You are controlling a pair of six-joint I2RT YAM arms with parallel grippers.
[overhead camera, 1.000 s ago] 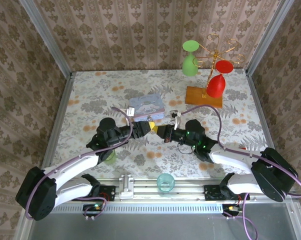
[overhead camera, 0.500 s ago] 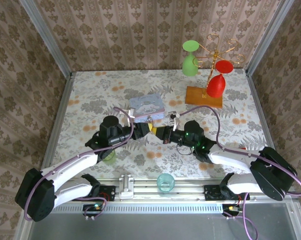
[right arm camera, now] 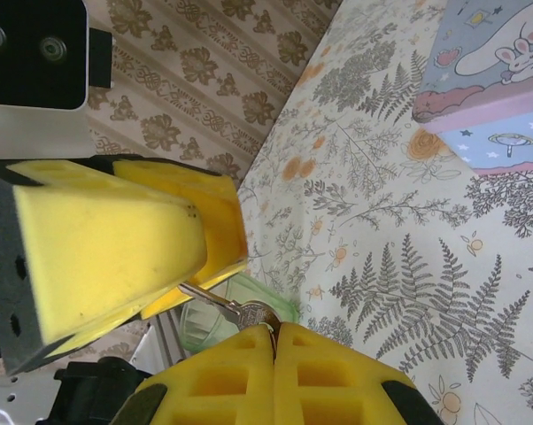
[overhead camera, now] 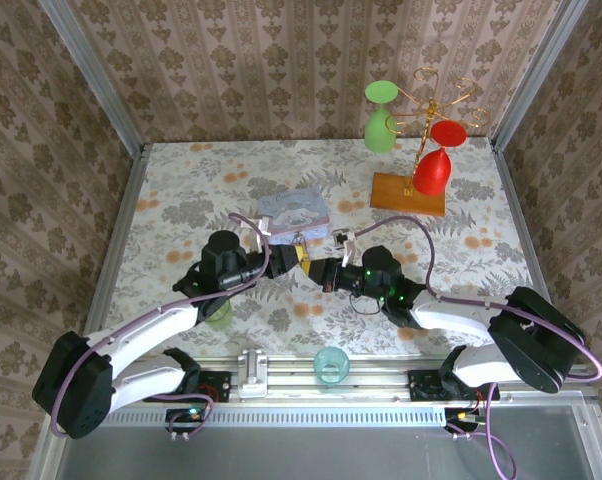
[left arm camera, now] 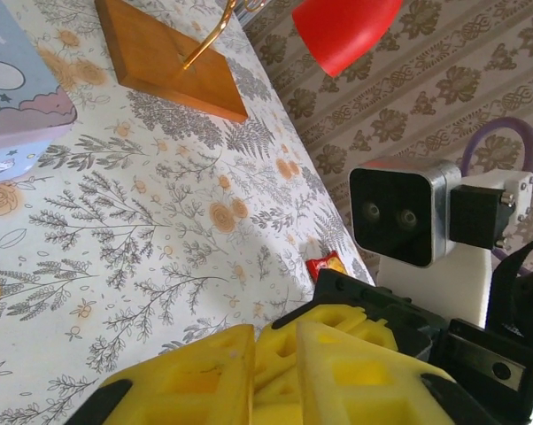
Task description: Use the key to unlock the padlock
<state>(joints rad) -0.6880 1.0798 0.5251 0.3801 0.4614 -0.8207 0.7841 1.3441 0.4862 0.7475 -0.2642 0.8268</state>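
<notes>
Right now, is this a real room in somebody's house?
Probably not: it looks like a robot test booth dressed as a home. Wallpapered panels stand in a metal frame around one floral tablecloth, and a metal rail runs along its near edge.

The small dark metal key [right arm camera: 215,304] has the edge of its head pinched between the right gripper's [right arm camera: 274,341] yellow foam pads and its tip hidden behind the left gripper [right arm camera: 220,266]; the pale blue cartoon tin box [right arm camera: 505,80] is cut off at the picture's edge
</notes>
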